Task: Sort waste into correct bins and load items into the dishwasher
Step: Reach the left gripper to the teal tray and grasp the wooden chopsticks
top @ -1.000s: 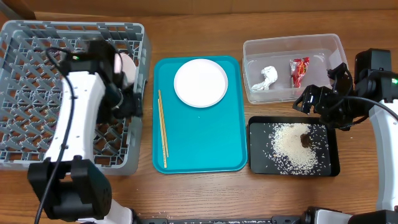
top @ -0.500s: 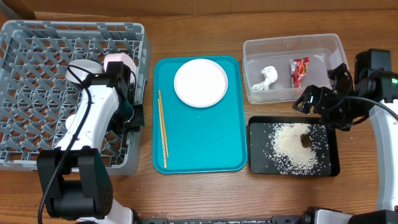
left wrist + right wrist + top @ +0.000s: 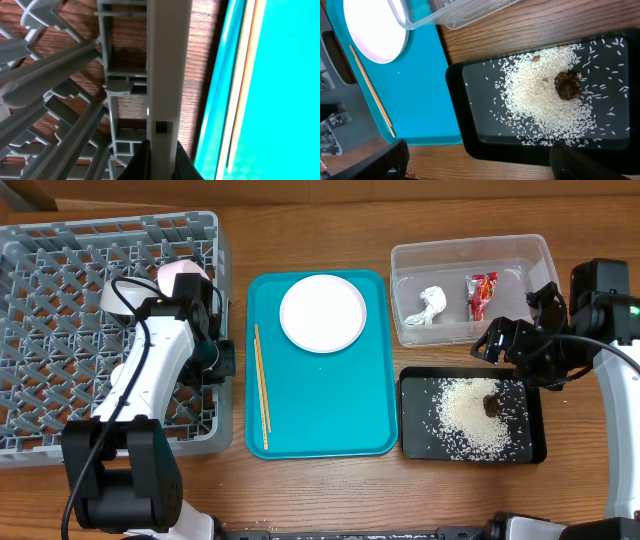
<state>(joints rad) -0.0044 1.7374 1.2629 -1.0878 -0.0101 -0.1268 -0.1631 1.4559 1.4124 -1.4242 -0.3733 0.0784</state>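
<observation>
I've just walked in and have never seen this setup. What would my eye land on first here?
The teal serving tray in the middle stands out first, with a white plate and chopsticks on it. At lower right, a black tray holds a mound of rice with a brown lump in it. At left, the left hand pinches the right wall of the grey dish rack.

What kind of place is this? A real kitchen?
Probably a robot practice table set up like kitchen clean-up: a grey dish rack, a white plate on a teal tray, rice in a black tray.
</observation>
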